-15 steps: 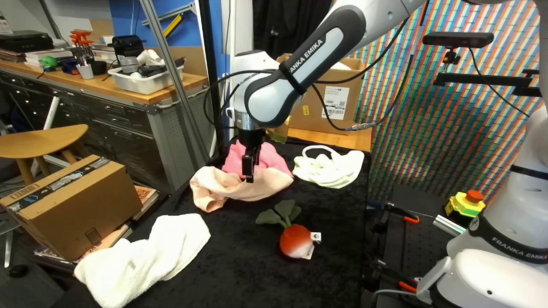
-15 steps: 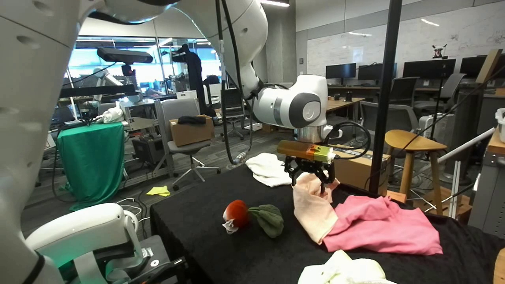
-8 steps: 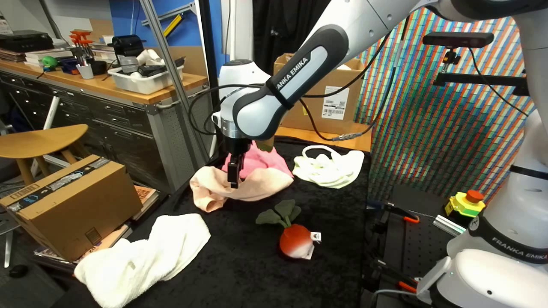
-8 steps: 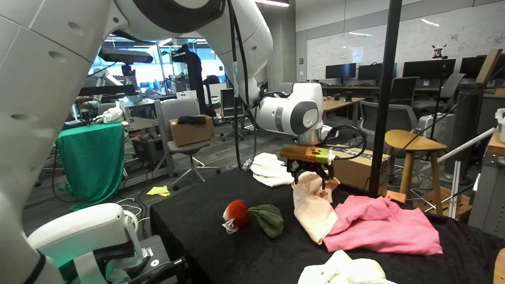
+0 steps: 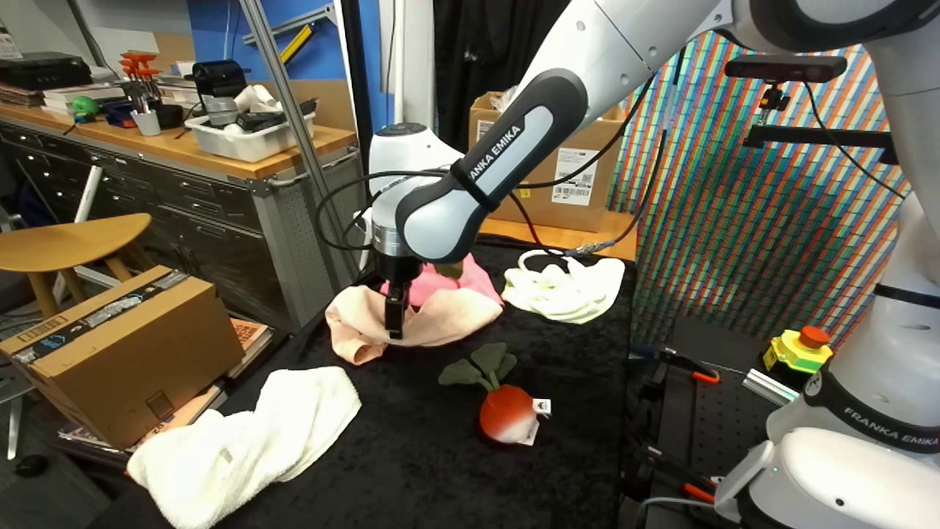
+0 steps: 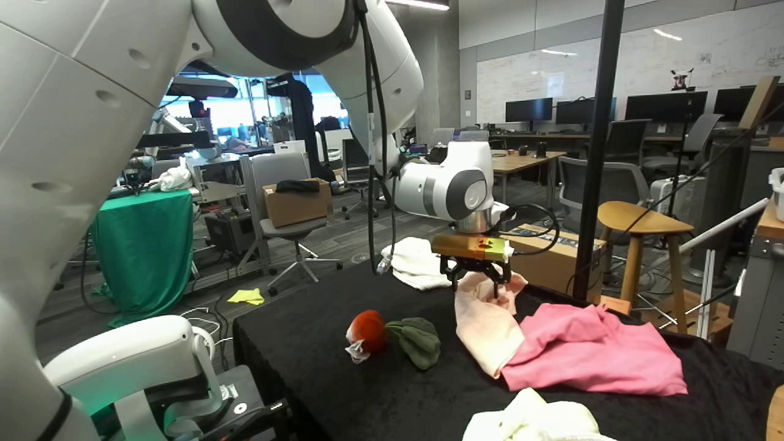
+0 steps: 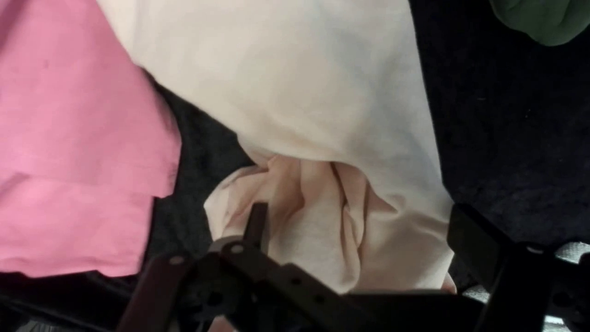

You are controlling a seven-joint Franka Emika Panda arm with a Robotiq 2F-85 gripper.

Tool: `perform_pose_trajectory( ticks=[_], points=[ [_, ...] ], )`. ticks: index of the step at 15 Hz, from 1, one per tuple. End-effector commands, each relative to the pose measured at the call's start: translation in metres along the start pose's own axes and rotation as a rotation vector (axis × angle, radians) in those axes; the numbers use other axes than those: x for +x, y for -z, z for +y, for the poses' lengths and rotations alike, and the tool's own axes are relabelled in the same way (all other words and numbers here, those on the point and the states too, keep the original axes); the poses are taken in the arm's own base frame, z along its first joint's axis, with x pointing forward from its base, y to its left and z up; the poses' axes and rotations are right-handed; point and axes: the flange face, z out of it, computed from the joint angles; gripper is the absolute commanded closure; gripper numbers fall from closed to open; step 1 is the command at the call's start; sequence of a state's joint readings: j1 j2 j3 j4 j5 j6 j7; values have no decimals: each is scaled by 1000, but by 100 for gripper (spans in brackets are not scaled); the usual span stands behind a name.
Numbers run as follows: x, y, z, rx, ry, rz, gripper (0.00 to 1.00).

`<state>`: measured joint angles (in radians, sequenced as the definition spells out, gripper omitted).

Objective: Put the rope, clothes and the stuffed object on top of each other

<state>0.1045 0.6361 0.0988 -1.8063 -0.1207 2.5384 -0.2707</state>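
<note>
Peach cloth (image 7: 295, 83) fills the wrist view's middle, probably light, limp and grippy; its bunched folds (image 7: 313, 226), lower centre, look the best hold. The end effector (image 7: 359, 223) stands spread across them, contact unclear. A stuffed radish (image 5: 507, 414) lies lower centre in an exterior view. Black fabric (image 5: 565, 485) covers the bench (image 5: 396, 448); a drawer cabinet (image 5: 205, 220) stands upper left.

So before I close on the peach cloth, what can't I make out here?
Peach cloth: wrist view, part hidden behind the jaws.
Pink cloth: in an exterior view, partly behind the arm.
Pale bundle: in an exterior view, cut off by the bottom edge.
Stuffed radish: wrist view, cut by the top-right corner; only green shows.
Its tag: print too small in an exterior view.
</note>
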Motion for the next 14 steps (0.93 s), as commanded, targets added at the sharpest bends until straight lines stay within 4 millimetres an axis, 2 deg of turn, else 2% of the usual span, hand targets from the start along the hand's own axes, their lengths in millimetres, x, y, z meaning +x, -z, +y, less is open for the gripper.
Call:
perform_pose_trajectory(
  ticks=[1, 4, 10, 14],
  points=[
    [4, 2, 0, -25, 44, 14, 0],
    [-2, 5, -7, -5, 66, 9, 0],
    [-8, 5, -34, 54, 101, 3, 0],
    [-6, -4, -20, 5, 98, 9, 0]
  ],
)
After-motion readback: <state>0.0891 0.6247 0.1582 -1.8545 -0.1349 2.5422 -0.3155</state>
